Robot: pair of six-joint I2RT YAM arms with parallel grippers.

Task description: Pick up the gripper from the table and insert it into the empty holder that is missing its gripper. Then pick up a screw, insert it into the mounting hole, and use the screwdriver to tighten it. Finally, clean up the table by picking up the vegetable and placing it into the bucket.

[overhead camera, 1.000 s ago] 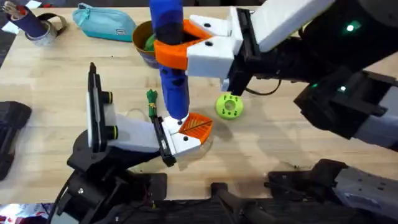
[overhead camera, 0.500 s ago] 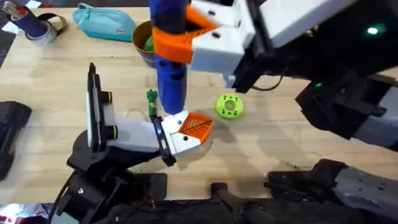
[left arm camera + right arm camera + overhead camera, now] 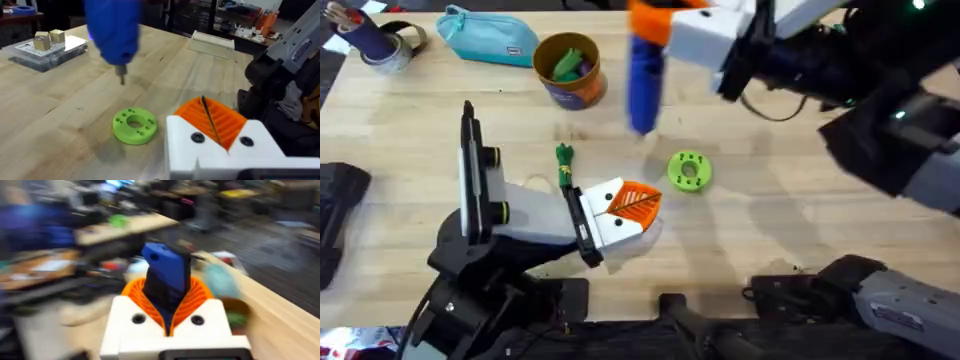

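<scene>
Gripping the blue screwdriver (image 3: 642,85) tight, the right gripper (image 3: 665,20) hangs above the far middle of the wooden table (image 3: 790,215). At the end of the left arm is the holder (image 3: 535,215), and the orange gripper (image 3: 638,203) already sits in it. So that first job looks done; I cannot tell if the screw is tight. Far away stands the bucket (image 3: 570,70). The vegetable (image 3: 565,168) lies beside the holder, not yet put away. A green disc (image 3: 689,170) sits to the right. Behind are desks. The left gripper (image 3: 220,127) is shut and still.
</scene>
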